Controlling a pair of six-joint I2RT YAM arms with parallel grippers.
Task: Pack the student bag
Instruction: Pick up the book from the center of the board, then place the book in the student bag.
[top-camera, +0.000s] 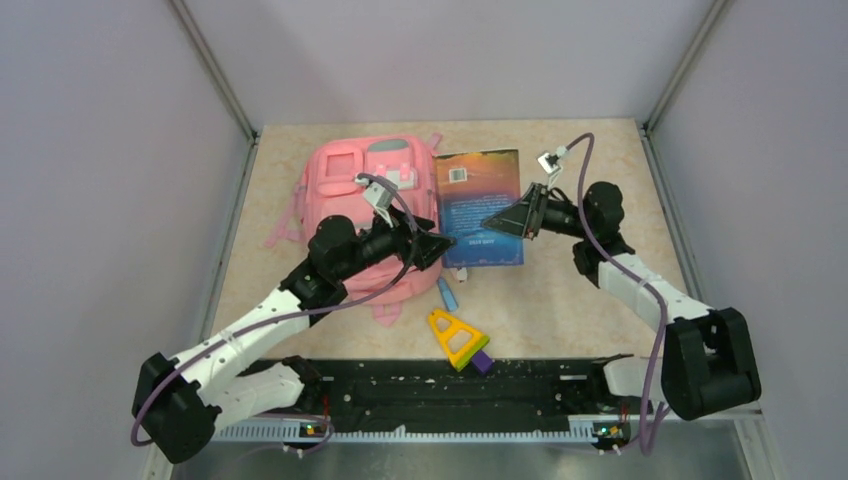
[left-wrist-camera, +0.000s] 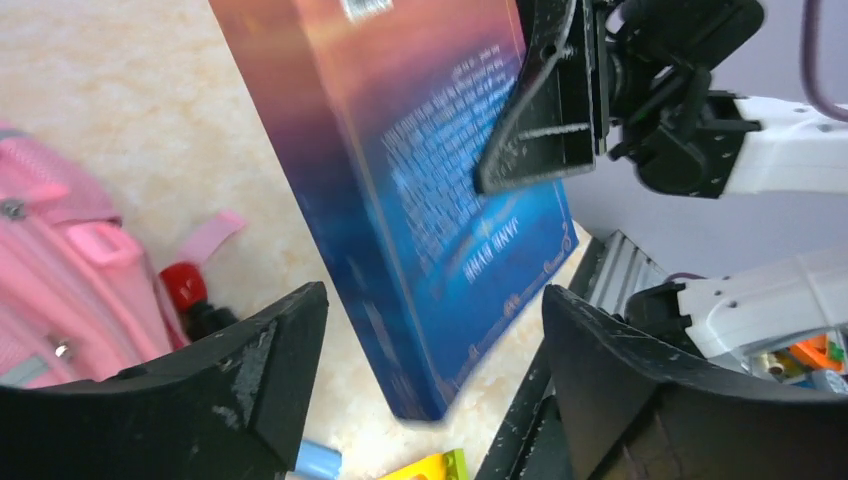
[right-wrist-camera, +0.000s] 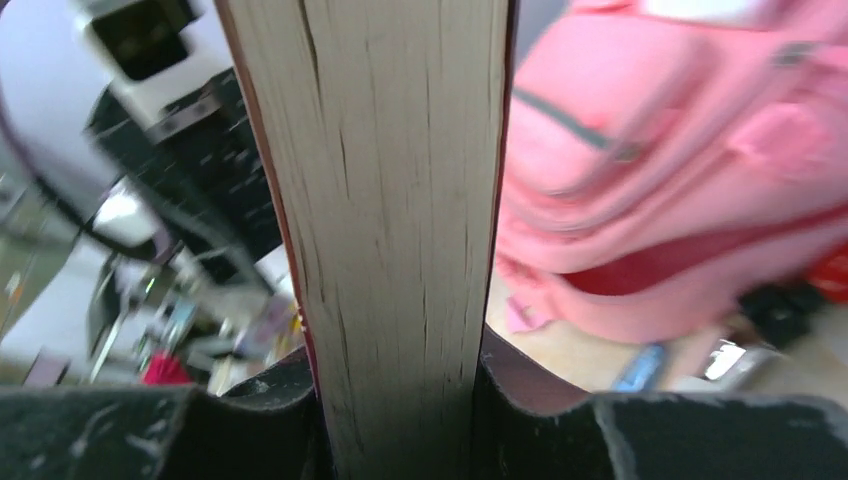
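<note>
The student bag is a soft pink backpack lying at the back left of the table. It also shows as a pink edge in the left wrist view and as a blurred bag in the right wrist view. Right of it is a thick blue book. My right gripper is shut on the book's page edge, one finger on each cover. My left gripper is open at the book's lower left corner. That corner lies between its spread fingers without touching them.
A blue pen lies just below the book. A yellow and green triangular toy with a purple piece rests near the black front rail. A red and black item sits beside the bag's edge.
</note>
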